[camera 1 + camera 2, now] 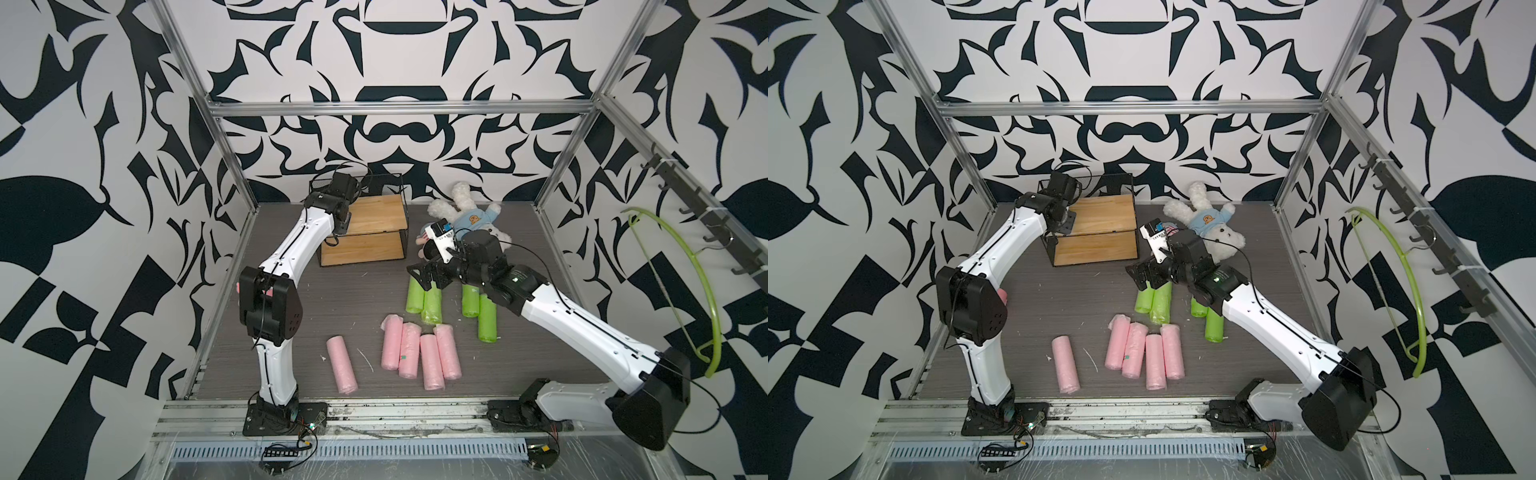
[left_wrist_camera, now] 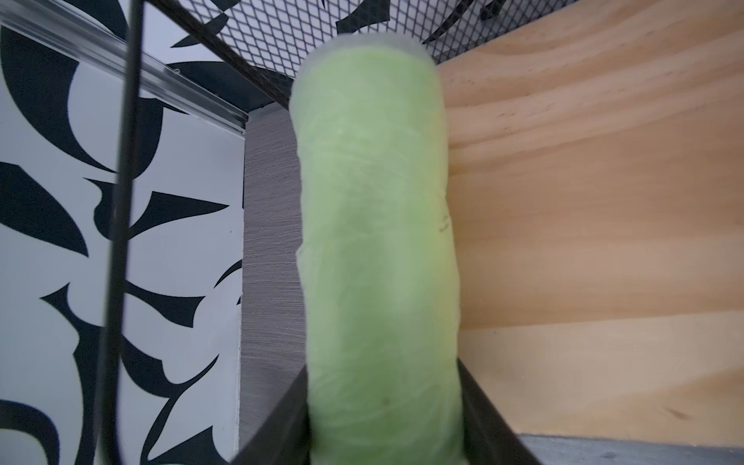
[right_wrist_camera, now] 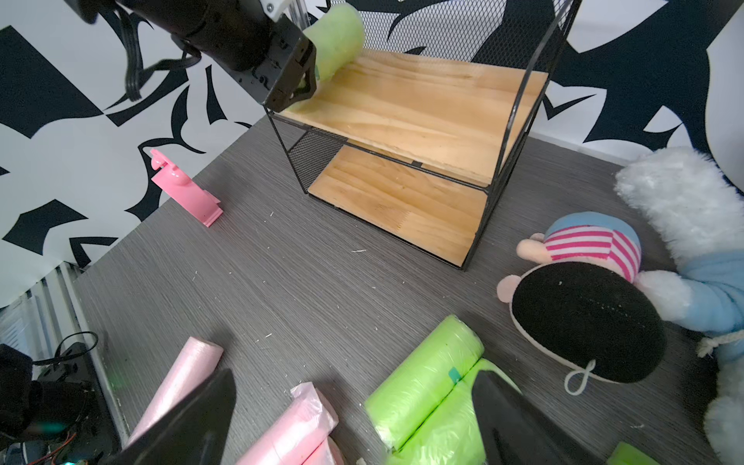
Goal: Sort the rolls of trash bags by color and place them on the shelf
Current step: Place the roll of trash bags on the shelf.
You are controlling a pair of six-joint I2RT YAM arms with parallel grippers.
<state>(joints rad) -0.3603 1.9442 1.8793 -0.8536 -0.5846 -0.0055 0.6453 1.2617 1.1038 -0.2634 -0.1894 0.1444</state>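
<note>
The shelf (image 1: 376,216) (image 1: 1104,214) stands at the back of the table, with two wooden boards in a black wire frame. My left gripper (image 1: 343,220) (image 2: 382,370) is at the left end of its top board (image 2: 583,201). Its jaws press on both sides of a lime green roll (image 2: 374,241) (image 3: 340,36) that lies on that board. Several green rolls (image 1: 432,305) (image 3: 426,374) lie mid-table. My right gripper (image 1: 428,276) (image 3: 356,374) hovers open high above them, holding nothing. Several pink rolls (image 1: 419,353) (image 1: 1065,365) lie nearer the front.
A white plush rabbit in a blue shirt (image 1: 469,216) and a small doll in a striped cap (image 3: 592,245) lie right of the shelf. A pink plastic object (image 3: 185,193) stands by the left wall. A green hanger (image 1: 702,270) hangs on the right wall.
</note>
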